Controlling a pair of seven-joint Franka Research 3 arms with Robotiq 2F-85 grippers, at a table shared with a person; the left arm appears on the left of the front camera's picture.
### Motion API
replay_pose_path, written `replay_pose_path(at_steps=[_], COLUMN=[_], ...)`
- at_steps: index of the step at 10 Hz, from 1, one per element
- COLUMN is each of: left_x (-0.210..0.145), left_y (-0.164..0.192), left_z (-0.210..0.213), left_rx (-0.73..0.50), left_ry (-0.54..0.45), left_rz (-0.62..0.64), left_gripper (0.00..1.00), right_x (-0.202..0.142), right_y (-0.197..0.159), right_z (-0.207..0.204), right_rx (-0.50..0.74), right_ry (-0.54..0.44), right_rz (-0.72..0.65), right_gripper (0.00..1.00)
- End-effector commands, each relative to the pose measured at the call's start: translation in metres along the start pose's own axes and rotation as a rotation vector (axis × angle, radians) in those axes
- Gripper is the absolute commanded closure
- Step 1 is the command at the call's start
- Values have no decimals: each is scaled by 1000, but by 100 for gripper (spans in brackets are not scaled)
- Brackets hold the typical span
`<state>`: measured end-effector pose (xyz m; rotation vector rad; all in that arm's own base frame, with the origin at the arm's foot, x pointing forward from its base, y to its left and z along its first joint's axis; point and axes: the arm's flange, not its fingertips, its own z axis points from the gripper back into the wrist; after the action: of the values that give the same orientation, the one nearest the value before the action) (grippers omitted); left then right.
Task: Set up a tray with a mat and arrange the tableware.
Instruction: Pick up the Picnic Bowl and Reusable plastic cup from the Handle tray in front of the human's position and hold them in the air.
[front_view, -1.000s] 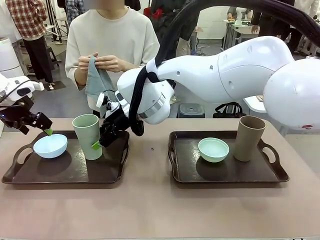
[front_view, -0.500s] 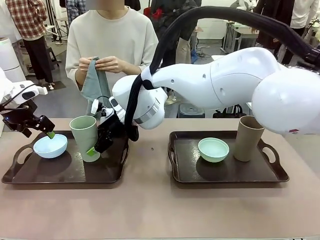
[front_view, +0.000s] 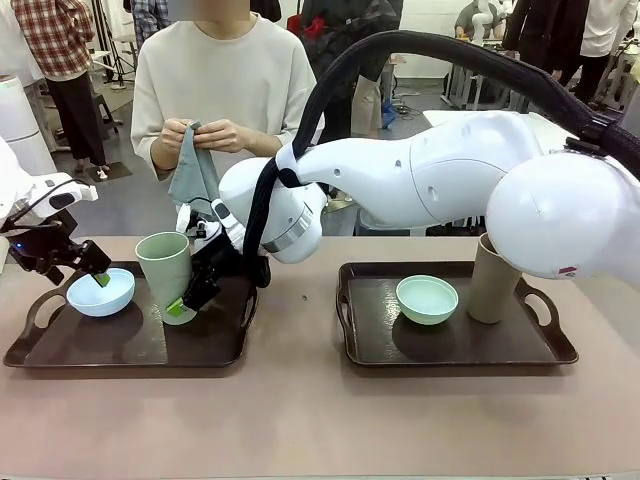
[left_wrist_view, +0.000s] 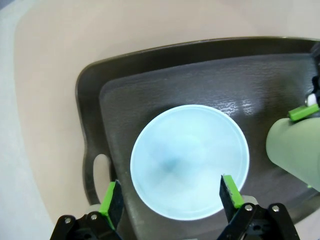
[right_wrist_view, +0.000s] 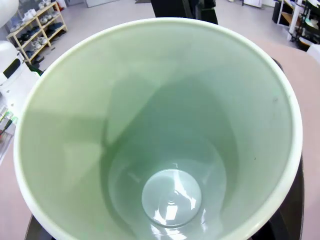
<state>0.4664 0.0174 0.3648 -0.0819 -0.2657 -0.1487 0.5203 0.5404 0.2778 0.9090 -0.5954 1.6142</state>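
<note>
Shifted toward 9 o'clock over the last second, the pale green cup (front_view: 165, 272) now stands nearer the pale blue bowl (front_view: 100, 292) and leans slightly, with the right tool (front_view: 185, 298) having travelled with it; the left tool (left_wrist_view: 170, 195) has dipped lower over the bowl. Both items sit on the dark tray (front_view: 130, 345) at the 9 o'clock side of the worktop (front_view: 300, 420), the bowl at 9 o'clock of the cup. Left tool: jaws apart, the green pads on either side of the bowl's near rim. Right tool: jaws apart at 3 o'clock of the cup, one green pad against the cup's lower wall; whether it presses the cup cannot be told. The right wrist view looks straight down into the cup. A second tray (front_view: 455, 350) at 3 o'clock carries the mint bowl (front_view: 427, 299) and, at its 3 o'clock, the brown cup (front_view: 497, 277), upright. At 12 o'clock a person's hands (front_view: 205, 132) hold a grey cloth (front_view: 192, 175).
</note>
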Motion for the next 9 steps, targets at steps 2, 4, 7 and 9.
replay_pose_path(at_steps=[2,4,7,9], left_x=[12,12,13,11], left_y=[11,17,21,22], left_z=[-7,-9,-22,-25], left_rx=[20,30,19,8], left_ry=[0,2,14,26], left_rz=[36,60,85,87], left_gripper=[0,0,57,100], right_x=[5,4,3,2], right_y=[-10,-9,-8,-6], right_z=[-1,-1,-2,-2], right_rx=[21,31,59,70], right_ry=[-13,-16,-8,-3], right_rz=[-3,3,35,46], right_gripper=[0,0,58,100])
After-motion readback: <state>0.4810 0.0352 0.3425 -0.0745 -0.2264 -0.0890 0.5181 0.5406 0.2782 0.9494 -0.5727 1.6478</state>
